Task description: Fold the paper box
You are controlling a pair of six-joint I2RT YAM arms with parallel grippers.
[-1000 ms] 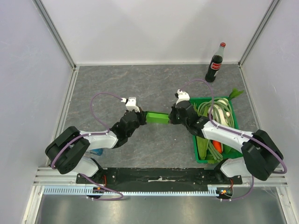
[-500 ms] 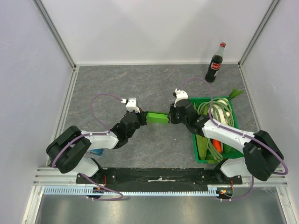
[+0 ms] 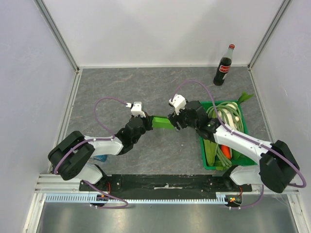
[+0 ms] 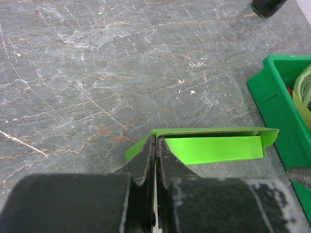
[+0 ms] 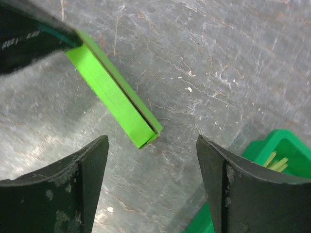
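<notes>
Underneath: your grey marbled table (image 3: 121,92) carries everything.
Crate: the green crate (image 4: 277,111) of vegetables sits on your right, near the box's far end but apart from it.
Paper box: the lime paper box (image 3: 163,122) stretches mid-table between your two grippers.
Left gripper: your left gripper (image 4: 155,141) is pinched tight on the box's left end.
Right gripper: your right gripper (image 5: 151,143) stands wide, holding nothing. The box's other end sits at its mouth, touching neither finger.

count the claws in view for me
2. The left claw is shut on one end of the paper box, mid-table. The right claw is open at the box's other end, not touching it, beside the crate.
</notes>
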